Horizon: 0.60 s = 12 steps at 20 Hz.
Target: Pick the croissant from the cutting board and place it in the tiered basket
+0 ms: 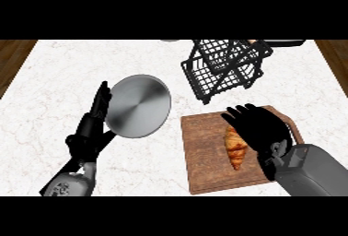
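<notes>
Reaching step, by the look of it. Right hand [262,129] over the board [204,156], fingers [238,113] spread and released, just beside the croissant [236,150], nothing grasped yet. Croissant flat on the board, partly hidden by the hand. Left hand [92,133] holding the plate [138,106] tilted up. Next: close round the croissant, lift, carry up to the basket [221,69] beyond the board.

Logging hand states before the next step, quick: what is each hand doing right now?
Left hand: holding the plate by its edge, tilted up.
Right hand: open over the croissant on the cutting board, not yet gripping it.
</notes>
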### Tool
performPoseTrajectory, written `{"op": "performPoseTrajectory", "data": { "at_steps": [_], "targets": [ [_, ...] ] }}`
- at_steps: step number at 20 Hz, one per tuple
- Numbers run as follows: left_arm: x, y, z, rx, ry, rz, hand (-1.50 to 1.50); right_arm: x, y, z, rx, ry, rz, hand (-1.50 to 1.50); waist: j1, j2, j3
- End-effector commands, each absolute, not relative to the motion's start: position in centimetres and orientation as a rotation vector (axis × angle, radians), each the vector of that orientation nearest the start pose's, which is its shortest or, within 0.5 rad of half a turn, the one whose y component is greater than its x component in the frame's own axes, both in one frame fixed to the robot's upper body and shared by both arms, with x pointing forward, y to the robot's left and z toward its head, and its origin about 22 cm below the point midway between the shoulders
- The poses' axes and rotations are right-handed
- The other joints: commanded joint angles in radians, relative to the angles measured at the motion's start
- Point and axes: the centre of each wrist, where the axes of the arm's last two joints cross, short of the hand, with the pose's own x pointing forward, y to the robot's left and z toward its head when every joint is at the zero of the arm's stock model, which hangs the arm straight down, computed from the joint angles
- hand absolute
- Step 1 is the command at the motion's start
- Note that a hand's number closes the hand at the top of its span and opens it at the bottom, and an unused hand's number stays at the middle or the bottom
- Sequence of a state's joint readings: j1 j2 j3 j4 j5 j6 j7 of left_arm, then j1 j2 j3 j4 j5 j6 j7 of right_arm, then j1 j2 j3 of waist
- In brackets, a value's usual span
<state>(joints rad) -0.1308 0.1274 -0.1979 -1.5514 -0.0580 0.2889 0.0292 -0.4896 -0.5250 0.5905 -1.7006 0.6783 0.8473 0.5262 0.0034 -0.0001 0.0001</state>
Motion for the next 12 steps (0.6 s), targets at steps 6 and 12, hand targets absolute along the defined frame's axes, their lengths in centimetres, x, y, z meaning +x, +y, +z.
{"op": "performPoseTrajectory", "data": {
  "at_steps": [6,12],
  "targets": [
    [25.5,19.6,4.4,0.186,-1.663,-0.112,0.0,29.2,-14.3,9.2,-0.67,-0.771,1.891,-1.5,0.006,0.0,0.0],
    [27.2,21.3,4.2,0.199,-1.662,-0.103,0.0,29.7,-13.7,9.4,-0.689,-0.728,1.89,-1.5,0.0,0.0,0.0]
  ]
}}
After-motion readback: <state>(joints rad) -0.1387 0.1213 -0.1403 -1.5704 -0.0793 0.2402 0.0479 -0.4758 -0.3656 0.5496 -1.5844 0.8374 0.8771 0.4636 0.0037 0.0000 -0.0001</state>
